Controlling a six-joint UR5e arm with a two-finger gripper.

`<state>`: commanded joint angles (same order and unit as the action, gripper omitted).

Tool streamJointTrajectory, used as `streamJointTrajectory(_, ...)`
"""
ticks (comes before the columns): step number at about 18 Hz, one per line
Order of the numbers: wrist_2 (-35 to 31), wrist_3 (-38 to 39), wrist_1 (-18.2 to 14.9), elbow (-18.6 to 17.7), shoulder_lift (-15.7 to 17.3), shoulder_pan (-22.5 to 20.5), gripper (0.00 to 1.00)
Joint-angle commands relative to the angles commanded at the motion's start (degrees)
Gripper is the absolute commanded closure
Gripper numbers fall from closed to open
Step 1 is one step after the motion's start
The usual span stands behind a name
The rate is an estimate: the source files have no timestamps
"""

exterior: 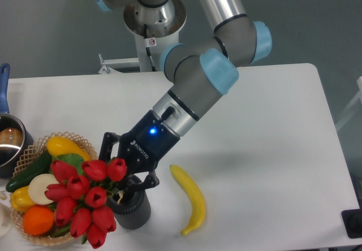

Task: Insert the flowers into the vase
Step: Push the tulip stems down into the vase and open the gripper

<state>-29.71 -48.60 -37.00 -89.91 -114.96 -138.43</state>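
One camera view shows the gripper (128,184) low over the vase (132,208), its fingers clenched around the stems of the flowers (85,199). Those stems dip into the vase mouth while the red buds lean left over the basket (34,149) of produce. Just right of the vase lies a banana (191,199), on the table (271,149).
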Motion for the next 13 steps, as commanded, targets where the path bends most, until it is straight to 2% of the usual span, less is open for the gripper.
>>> streamJointTrajectory(3, -2.10, -0.88, 0.00, -0.71, -1.05, 0.00, 0.83)
streamJointTrajectory(6, -4.04, -1.06, 0.00, -0.80, -2.63, 0.00, 0.74)
streamJointTrajectory(8, -5.09, -1.06, 0.00, -0.97, -3.51, 0.09, 0.65)
streamJointTrajectory(9, -5.27, -1.06, 0.00, -0.97, -3.60, 0.61, 0.56)
streamJointTrajectory(11, -5.27, -1.06, 0.00, -1.58, -3.34, 0.79, 0.46)
streamJointTrajectory(13, -5.27, -1.06, 0.00, -2.46, -2.99, 0.79, 0.31)
